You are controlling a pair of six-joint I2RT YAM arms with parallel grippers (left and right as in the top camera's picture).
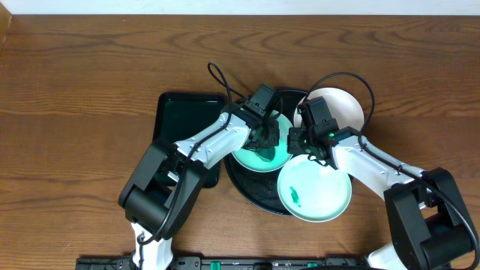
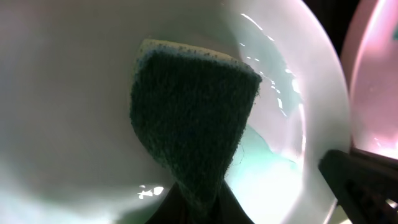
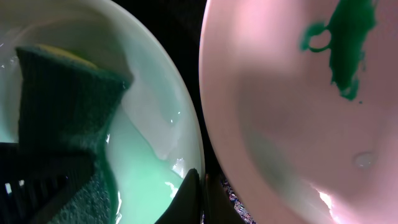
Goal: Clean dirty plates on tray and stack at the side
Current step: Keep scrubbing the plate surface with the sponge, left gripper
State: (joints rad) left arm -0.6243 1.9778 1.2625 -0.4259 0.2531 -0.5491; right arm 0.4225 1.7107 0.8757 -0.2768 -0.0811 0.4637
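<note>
The left hand (image 2: 196,210) is clamped tight on a dark green sponge (image 2: 193,118), whose flat face lies against the inside of the mint plate (image 1: 251,159), with wet-looking glossy patches around it. The right hand (image 3: 198,198) is fully closed, its tips at that plate's right rim; whether it pinches the rim cannot be told. The mint plate lies on the black tray (image 1: 255,196). Just to the right, the smeared plate (image 1: 322,196) overhangs the tray's front-right rim, a green smear (image 3: 345,43) on its left half, its edge crowding the right hand. The white plate (image 1: 343,105) sits at the tray's back-right rim, behind the right arm. A green tray (image 1: 180,120) lies left of the black tray, partly under the left arm, all on the wooden surface (image 1: 90,75).
</note>
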